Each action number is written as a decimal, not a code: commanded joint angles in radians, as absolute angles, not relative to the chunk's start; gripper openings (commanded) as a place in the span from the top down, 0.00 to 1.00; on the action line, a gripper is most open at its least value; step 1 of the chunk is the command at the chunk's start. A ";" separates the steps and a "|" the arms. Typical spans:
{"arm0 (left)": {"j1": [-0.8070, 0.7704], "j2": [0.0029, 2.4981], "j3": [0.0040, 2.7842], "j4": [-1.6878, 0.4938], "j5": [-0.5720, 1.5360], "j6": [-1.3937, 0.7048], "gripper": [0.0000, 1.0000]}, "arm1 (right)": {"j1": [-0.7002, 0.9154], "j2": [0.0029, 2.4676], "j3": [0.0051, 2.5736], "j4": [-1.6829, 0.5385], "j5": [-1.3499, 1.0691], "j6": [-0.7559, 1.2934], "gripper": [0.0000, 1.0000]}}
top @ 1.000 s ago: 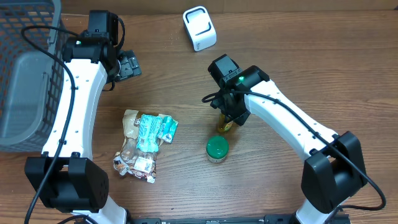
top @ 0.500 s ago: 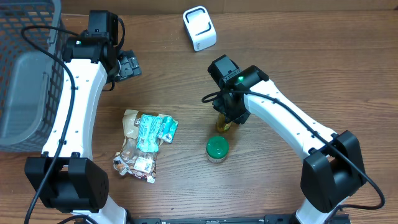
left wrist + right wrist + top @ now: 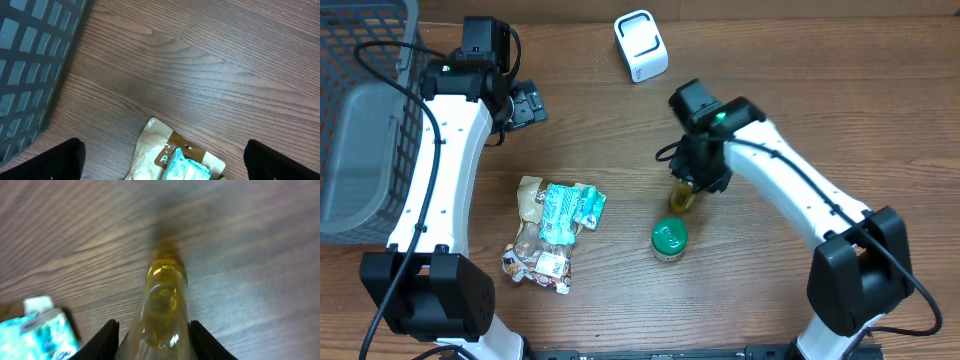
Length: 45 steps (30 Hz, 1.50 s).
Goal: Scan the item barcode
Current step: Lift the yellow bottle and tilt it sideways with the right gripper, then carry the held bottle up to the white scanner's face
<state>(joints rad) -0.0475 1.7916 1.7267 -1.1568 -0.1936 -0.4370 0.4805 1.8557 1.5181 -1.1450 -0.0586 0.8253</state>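
A small bottle of yellow liquid (image 3: 682,197) stands mid-table, and my right gripper (image 3: 694,183) is shut on it from above. In the right wrist view the bottle (image 3: 164,305) fills the gap between both black fingers (image 3: 107,337), which press on its sides. No barcode shows on it. The white scanner (image 3: 641,45) sits at the table's far edge. My left gripper (image 3: 525,105) hovers open at the upper left with nothing in it. Its wrist view looks down between wide-apart fingertips (image 3: 65,157) at the top of a brown snack pouch (image 3: 165,152).
A green-lidded jar (image 3: 669,239) stands just in front of the bottle. A heap of snack packets (image 3: 552,228), one teal, lies left of centre. A grey plastic basket (image 3: 360,120) with lattice sides takes up the left edge.
The right jaws have closed onto the bottle, and the right wrist has shifted slightly right. The left arm has not moved.
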 commanded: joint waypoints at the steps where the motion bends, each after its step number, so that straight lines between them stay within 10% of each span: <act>1: -0.047 1.778 1.736 -1.158 -0.190 -0.422 0.00 | 0.402 1.819 1.578 -1.123 -0.274 0.597 0.86; 12: -0.047 1.779 1.736 -1.158 -0.190 -0.422 0.01 | 0.136 1.617 1.579 -1.120 -1.076 0.031 0.87; 45: -0.047 1.779 1.736 -1.158 -0.190 -0.422 0.00 | 0.102 1.593 1.579 -1.327 -1.243 -0.159 0.94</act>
